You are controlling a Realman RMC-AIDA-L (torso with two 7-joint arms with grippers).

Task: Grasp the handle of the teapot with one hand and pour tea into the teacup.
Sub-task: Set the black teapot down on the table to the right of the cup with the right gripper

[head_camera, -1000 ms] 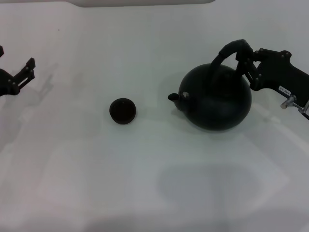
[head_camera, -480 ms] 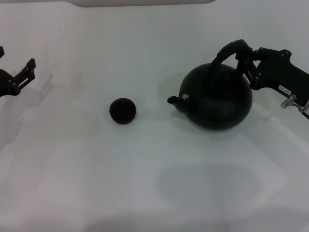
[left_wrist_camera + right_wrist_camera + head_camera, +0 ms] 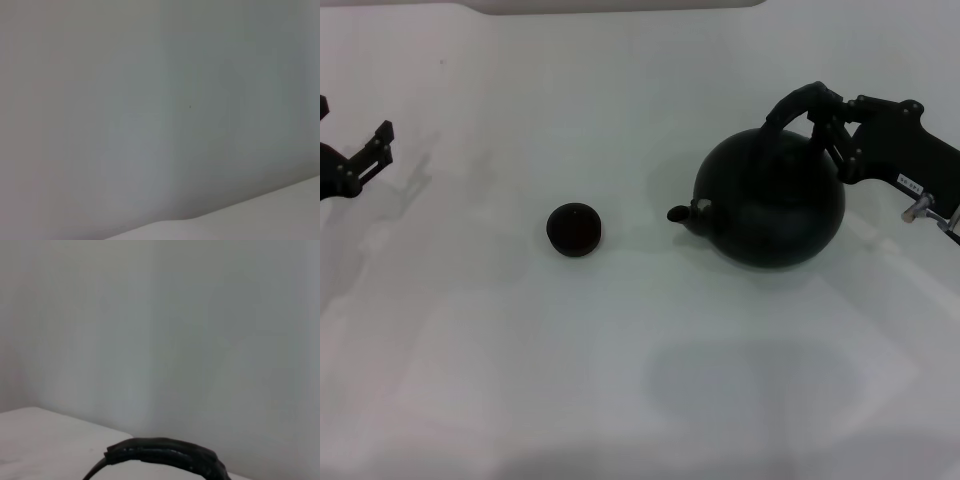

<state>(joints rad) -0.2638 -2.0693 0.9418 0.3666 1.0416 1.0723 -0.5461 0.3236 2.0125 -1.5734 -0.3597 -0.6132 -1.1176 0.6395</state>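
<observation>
**Mia:** Where is the big round dark green-black teapot (image 3: 772,205)?

**Ben:** It is on the white tabletop (image 3: 620,380), near the right edge. Its short curved spout (image 3: 683,212) points toward the left edge, and there is a small shiny tag on it.

**Mia:** Is anything holding it?

**Ben:** Yes. The black right gripper (image 3: 828,112) comes in from the right edge. Its jaws are clamped on the thick black arched handle (image 3: 798,104), up near the top of the hoop on the right side. The pot hangs a bit tipped, with the spout side lower. I cannot tell if the bottom touches the tabletop.

**Mia:** What does the right wrist view show?

**Ben:** Only the bumpy top of the handle (image 3: 162,454) at the bottom of the picture, with a plain pale wall behind it.

**Mia:** And where is the tiny round dark brown-black teacup (image 3: 574,229)?

**Ben:** It stands upright near the middle of the tabletop, on the spout side of the teapot. The two are apart, with bare tabletop between them.

**Mia:** What about the other arm?

**Ben:** The black left gripper (image 3: 365,160) sits by the left edge, well away from the cup. Its jaws are apart and hold nothing. Its wrist view shows only a plain grey surface.
</observation>
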